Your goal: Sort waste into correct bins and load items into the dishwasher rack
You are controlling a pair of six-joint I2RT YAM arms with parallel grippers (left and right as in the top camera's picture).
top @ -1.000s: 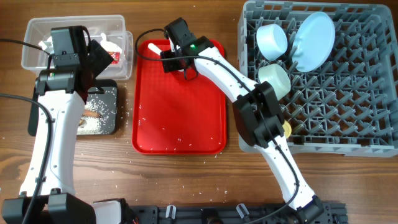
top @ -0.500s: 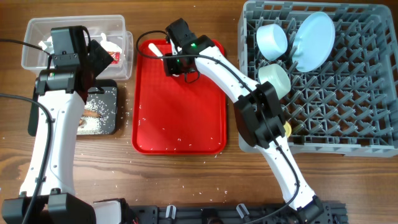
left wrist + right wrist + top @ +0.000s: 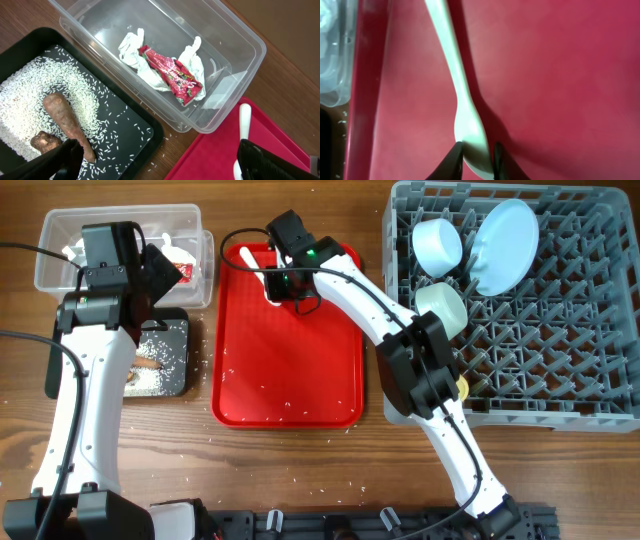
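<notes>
- Your right end effector point(image 3: 476, 161) is clamped on the bowl end of the white plastic spoon point(image 3: 451, 60), which lies on the flat red serving tray point(image 3: 545, 75) by its rim nearest the bins.
- Your left end effector point(image 3: 160, 162) hangs with fingers wide apart above the 2 bins: the shallow black rectangular tray point(image 3: 135, 125) and the clear plastic rectangular tub point(image 3: 240, 45), side by side on the bench.
</notes>
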